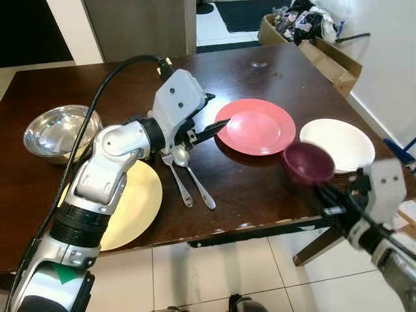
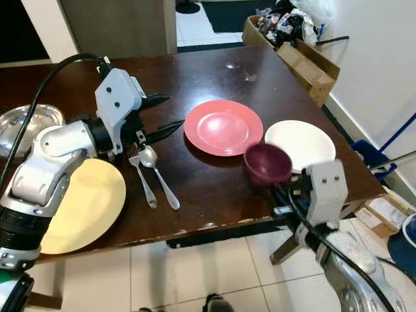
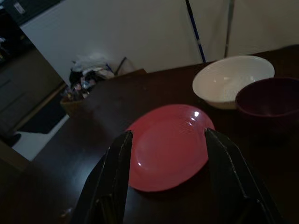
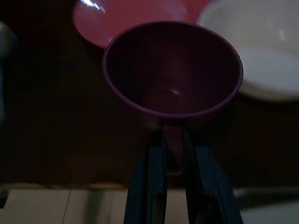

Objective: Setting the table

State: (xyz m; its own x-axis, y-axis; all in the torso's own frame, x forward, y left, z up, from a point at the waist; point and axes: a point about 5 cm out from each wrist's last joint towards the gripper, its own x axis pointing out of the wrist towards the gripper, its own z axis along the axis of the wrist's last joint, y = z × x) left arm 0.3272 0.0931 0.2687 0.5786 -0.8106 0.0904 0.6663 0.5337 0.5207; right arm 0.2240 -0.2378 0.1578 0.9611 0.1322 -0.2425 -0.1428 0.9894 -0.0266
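1. While the right gripper (image 4: 169, 140) pinched the handle of the maroon bowl (image 1: 307, 162) between its narrowed fingers, the bowl hung above the table's front edge, between the pink plate (image 1: 256, 126) and the white bowl (image 1: 338, 143), not yet set on either.
2. The left gripper (image 3: 168, 154) hovered low over the dark wooden table (image 1: 260, 71), its fingers spread wide and holding nothing, aimed at the near edge of the pink plate.
3. A fork (image 1: 177, 177) and a spoon (image 1: 194, 175) lay side by side just beneath the left wrist, between the yellow plate (image 1: 133, 205) and the pink one.
4. The yellow plate sat at the front of the table on the robot's left, partly under the left arm, and a steel bowl (image 1: 60, 132) stood behind it near the far left edge.
5. By my judgement the setting was partway done: two plates and a white bowl were out, but the cutlery sat grouped together rather than beside any plate, the maroon bowl awaited a spot, and the steel bowl looked unplaced.
6. Landing the bowl on a plate seemed the step in hand.
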